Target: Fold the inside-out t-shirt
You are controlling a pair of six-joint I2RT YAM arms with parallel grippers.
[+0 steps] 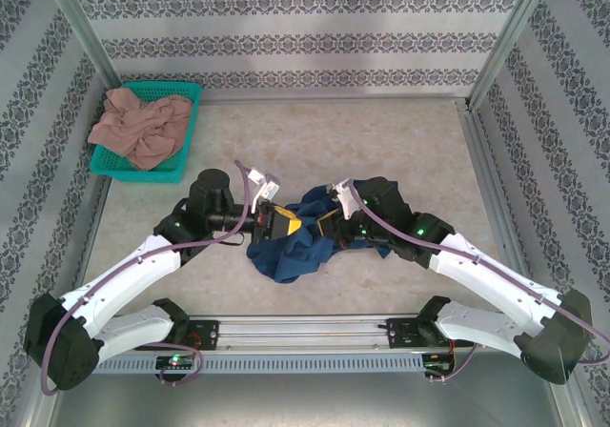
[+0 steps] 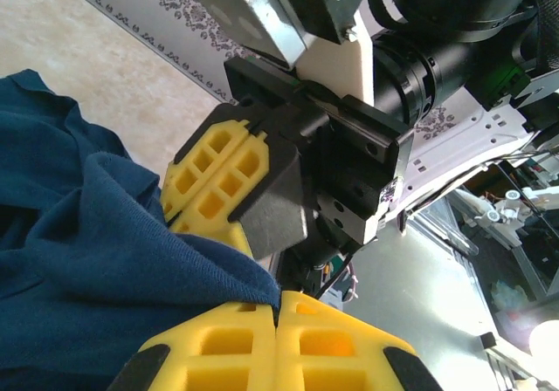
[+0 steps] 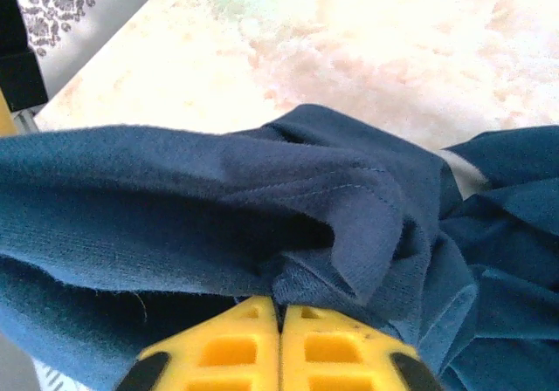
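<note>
The inside-out t-shirt [image 1: 291,251], dark navy, lies bunched in a heap at the table's middle front, between both arms. My left gripper [image 1: 284,223] reaches in from the left and my right gripper [image 1: 326,223] from the right, their yellow fingers nearly meeting over the heap. In the left wrist view my left gripper [image 2: 279,302] is shut, pinching an edge of the t-shirt [image 2: 87,251], with the right gripper's yellow fingers [image 2: 218,177] close behind. In the right wrist view my right gripper [image 3: 281,309] is shut on a fold of the t-shirt [image 3: 218,199].
A teal basket [image 1: 188,91] at the back left holds a pinkish-tan garment [image 1: 141,127]. Patterned walls enclose the table on three sides. A metal rail [image 1: 305,332] runs along the near edge between the arm bases.
</note>
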